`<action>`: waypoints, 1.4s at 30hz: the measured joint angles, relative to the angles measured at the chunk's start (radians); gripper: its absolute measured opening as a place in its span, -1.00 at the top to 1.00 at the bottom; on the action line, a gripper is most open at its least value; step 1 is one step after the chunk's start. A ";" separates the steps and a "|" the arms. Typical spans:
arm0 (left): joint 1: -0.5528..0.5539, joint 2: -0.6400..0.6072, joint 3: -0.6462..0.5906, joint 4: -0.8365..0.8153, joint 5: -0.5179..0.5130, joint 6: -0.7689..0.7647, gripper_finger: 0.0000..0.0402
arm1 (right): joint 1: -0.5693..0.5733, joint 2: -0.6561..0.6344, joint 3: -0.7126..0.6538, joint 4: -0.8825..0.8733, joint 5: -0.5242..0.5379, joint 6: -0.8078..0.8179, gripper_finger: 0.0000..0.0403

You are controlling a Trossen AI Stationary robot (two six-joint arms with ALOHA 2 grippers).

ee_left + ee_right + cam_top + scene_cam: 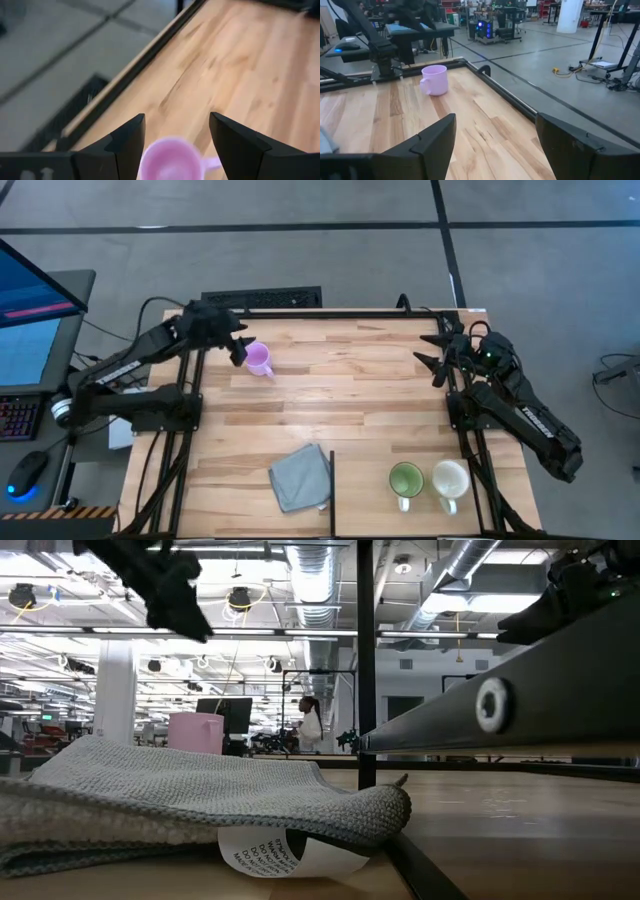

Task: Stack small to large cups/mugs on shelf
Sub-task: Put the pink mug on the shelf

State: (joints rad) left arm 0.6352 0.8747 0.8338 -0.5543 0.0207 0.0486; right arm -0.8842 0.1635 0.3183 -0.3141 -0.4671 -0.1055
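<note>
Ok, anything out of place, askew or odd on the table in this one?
Only small things. The grey cloth lies rumpled at the near edge, covering a printed paper slip. The purple mug stands alone at the far left, apart from the green mug and cream mug. All upright, nothing spilled.

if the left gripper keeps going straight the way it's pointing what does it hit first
Probably the small lilac-purple plastic mug, which sits right between the open left gripper's fingers. Depth is unclear, but nothing else lies ahead before the wooden table.

Bright, even overhead lighting with soft shadows on the counter (360,370); near-field blur of lilac mug (172,159) and cloth (180,795).
</note>
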 joint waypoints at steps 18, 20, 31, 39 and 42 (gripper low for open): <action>0.173 0.340 0.024 -0.147 0.157 -0.063 -0.06 | 0.000 0.000 0.000 0.000 0.000 0.000 -0.47; 0.173 0.373 0.024 -0.147 0.169 -0.056 -0.06 | 0.000 0.000 0.000 0.000 0.000 0.000 -0.47; 0.172 0.429 0.023 -0.151 0.167 -0.052 -0.06 | 0.000 0.000 0.000 0.000 0.000 -0.001 -0.47; 0.173 0.419 0.023 -0.153 0.177 -0.059 -0.06 | 0.000 0.000 0.000 -0.004 0.000 -0.009 -0.47; 0.172 0.419 0.023 -0.154 0.185 -0.072 -0.06 | 0.000 0.000 0.000 -0.005 0.000 -0.010 -0.47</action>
State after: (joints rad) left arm 0.8074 1.2938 0.8567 -0.7082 0.2058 -0.0231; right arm -0.8844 0.1635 0.3183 -0.3196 -0.4667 -0.1158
